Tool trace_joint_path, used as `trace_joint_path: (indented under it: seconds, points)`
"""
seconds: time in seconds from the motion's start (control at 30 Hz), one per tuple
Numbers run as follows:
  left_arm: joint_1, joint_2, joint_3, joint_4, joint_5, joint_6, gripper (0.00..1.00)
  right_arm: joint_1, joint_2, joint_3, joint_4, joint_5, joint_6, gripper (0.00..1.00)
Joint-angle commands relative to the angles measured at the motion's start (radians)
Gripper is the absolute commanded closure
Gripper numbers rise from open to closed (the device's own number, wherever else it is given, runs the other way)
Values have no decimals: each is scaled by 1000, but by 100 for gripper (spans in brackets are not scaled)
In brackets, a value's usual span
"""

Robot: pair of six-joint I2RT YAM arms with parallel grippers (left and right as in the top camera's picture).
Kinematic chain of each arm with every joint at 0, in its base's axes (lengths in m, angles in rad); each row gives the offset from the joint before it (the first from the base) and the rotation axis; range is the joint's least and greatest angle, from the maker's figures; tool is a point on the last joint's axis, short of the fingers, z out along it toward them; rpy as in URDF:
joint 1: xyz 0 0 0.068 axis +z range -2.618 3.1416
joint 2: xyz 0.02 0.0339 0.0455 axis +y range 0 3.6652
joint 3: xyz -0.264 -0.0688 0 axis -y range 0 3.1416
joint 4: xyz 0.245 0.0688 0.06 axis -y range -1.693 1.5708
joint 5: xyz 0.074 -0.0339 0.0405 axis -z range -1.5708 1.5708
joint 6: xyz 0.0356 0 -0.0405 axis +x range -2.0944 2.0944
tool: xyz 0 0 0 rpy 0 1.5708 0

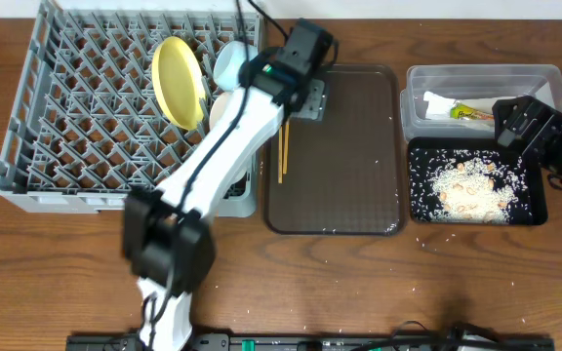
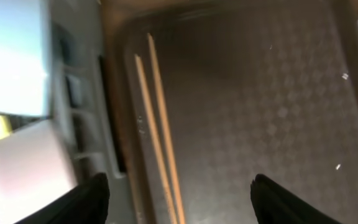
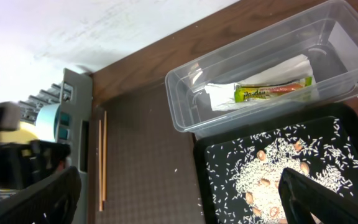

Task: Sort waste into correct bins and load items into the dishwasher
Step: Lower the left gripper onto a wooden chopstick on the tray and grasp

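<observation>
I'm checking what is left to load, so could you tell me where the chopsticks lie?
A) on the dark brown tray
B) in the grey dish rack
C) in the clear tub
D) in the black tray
A: the chopsticks lie flat on the dark brown tray, near its left edge.

Warm brown worktop [image 1: 379,283] with wood grain; grey dish rack [image 1: 86,117] patterned with a grid of pegs; in it a yellow plate [image 1: 180,83], a light blue bowl [image 1: 232,63] and a white bowl [image 1: 220,109]; dark brown serving tray [image 1: 349,166] with a fine diamond texture; pale wooden chopsticks [image 1: 283,151]; clear tub [image 1: 413,107] showing a white napkin [image 3: 278,71] and a yellow-green wrapper [image 3: 272,91] with a red streak; black tray [image 1: 476,221] speckled with whitish-beige rice scraps [image 1: 471,190]; white arm [image 1: 222,146] with black joints; black fingers [image 2: 86,202].
</observation>
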Motion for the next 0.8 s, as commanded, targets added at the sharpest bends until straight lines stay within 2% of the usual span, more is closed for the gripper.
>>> trace_joint_path:
  seconds: [0.0, 0.1, 0.77]
  points:
    - [2, 92, 108, -57, 53, -64, 26, -5, 3, 8, -1, -1, 5, 1]
    - [5, 155, 114, -74, 58, -103, 26, -5, 3, 8, 0, -1, 5, 1]
    - [22, 325, 102, -47, 91, -117, 26, -5, 3, 8, 0, -1, 5, 1]
